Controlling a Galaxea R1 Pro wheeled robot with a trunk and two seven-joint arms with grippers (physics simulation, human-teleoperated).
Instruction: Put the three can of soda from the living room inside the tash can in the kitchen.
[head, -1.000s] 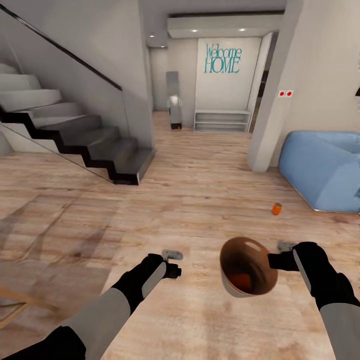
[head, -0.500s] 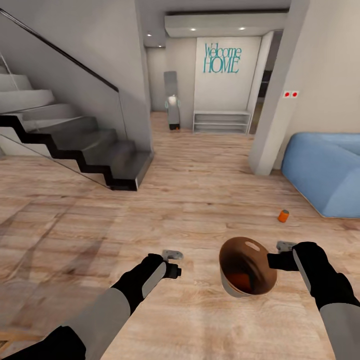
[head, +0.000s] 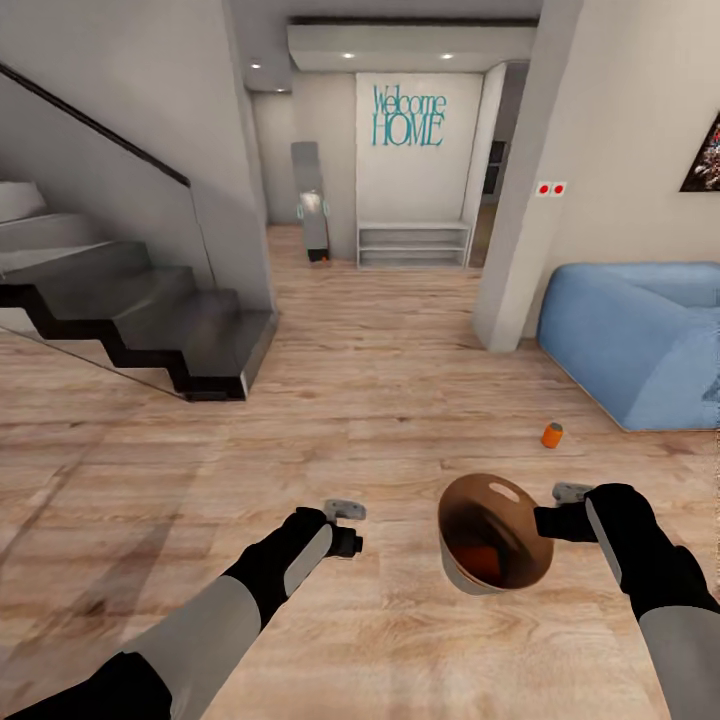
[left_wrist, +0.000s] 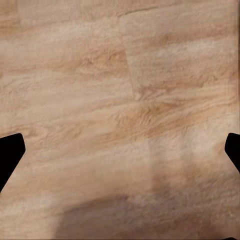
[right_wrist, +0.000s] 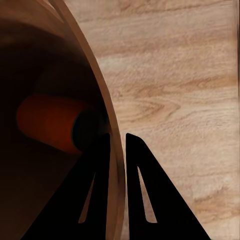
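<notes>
My right gripper (head: 545, 522) is shut on the rim of the copper-brown trash can (head: 495, 535), held above the wooden floor. One orange soda can (head: 487, 565) lies inside it; the right wrist view shows that can (right_wrist: 50, 125) behind the thin wall (right_wrist: 107, 130) pinched between the fingers. Another orange soda can (head: 552, 435) stands on the floor ahead to the right, near the blue sofa (head: 640, 340). My left gripper (head: 345, 525) hovers over bare floor, open and empty, its fingertips (left_wrist: 10, 155) wide apart.
A dark staircase (head: 140, 310) with a glass rail rises at the left. A hallway with a "Welcome HOME" wall (head: 410, 115) and low shelf (head: 413, 243) lies ahead. A white wall corner (head: 510, 250) stands between the hallway and the sofa.
The whole view has shifted as the camera turned and moved; the staircase slid left and the floor can sits slightly nearer centre. Both arms and the held trash can keep their pose.
</notes>
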